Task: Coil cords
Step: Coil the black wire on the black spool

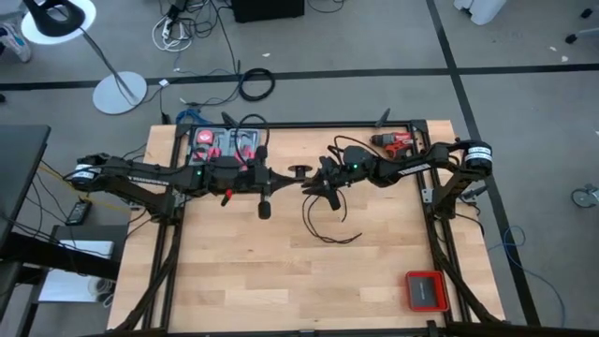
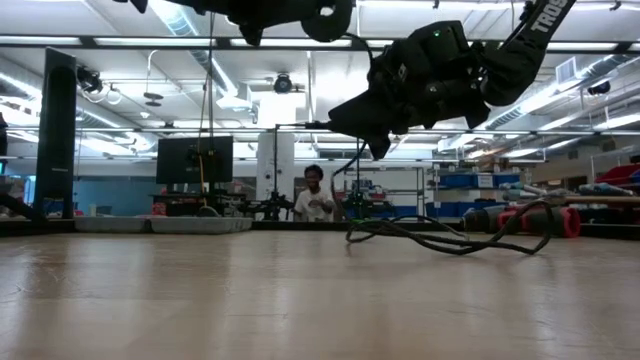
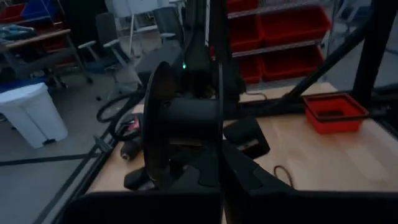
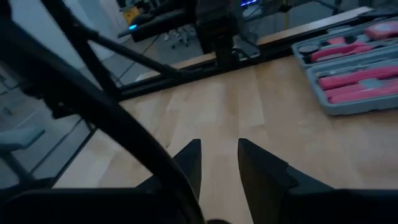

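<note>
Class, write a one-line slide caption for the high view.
Two arms meet above the table; right pincer hangs over the black cord, left pincer alongside.

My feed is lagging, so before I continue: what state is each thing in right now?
Left claw: shut on spool, raised.
Right claw: open, raised, cord draped by it.
Cord: loose on table, one end lifted toward the arms.
Tool case: open.
Red tray: upright on the table.

4 cams: overhead, table-level, two wrist.
Overhead looks straight down on whole table (image 1: 281, 281); low looks level across it; wrist cams sit close, facing each other.
</note>
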`<act>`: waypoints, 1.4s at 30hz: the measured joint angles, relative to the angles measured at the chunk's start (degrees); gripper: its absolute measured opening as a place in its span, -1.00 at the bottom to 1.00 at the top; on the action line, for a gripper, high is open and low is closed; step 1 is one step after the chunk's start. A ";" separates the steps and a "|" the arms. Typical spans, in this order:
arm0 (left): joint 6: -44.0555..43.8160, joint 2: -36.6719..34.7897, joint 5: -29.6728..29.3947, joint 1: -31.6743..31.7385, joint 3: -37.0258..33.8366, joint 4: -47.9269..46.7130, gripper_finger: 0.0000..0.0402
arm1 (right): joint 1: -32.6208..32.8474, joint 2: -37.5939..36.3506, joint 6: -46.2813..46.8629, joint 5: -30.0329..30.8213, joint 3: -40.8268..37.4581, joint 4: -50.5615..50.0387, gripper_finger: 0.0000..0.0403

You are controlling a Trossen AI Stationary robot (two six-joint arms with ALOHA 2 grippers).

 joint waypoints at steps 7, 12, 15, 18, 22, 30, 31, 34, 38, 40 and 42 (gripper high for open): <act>0.17 -0.04 0.59 1.36 0.00 -3.27 -1.00 | -0.52 -0.02 -0.70 -1.44 2.13 -0.28 -0.48; 0.25 0.24 0.70 2.13 -0.02 -5.11 -1.00 | -0.43 -0.02 -1.72 -1.49 2.54 -1.78 -0.48; 0.18 0.58 0.60 2.72 -1.02 -4.06 -1.00 | -0.39 -0.02 -2.51 -1.89 2.60 -4.45 -0.48; 0.17 1.44 0.92 3.58 -1.72 -2.10 -1.00 | -0.59 -0.02 -3.74 -1.94 2.60 -5.94 -0.48; -1.03 3.68 4.70 5.00 -2.18 0.63 -1.00 | -1.64 -0.02 -4.25 -3.48 2.60 -6.04 -0.48; -1.72 5.59 6.87 5.23 -2.28 1.80 -1.00 | -2.14 -0.02 -3.73 -4.45 2.58 -6.26 -0.48; -2.16 5.48 6.87 5.23 -2.29 0.84 -1.00 | -2.14 -0.02 -3.39 -4.43 2.58 -6.60 -0.48; -2.65 5.37 6.87 5.23 -2.29 -0.56 -1.00 | -2.06 -0.02 -3.04 -4.50 2.58 -8.71 -0.48; -2.67 5.27 6.87 5.20 -2.29 -2.24 -1.00 | -2.08 -0.02 -1.81 -6.09 2.58 -10.75 -0.48; -2.69 5.20 6.85 5.22 -2.29 -3.31 -1.00 | -2.58 -0.02 -1.82 -6.37 2.58 -12.35 -0.48; -2.68 5.16 6.65 5.30 -2.29 -4.37 -1.00 | -3.41 -0.27 -1.83 -7.47 2.58 -14.60 -0.48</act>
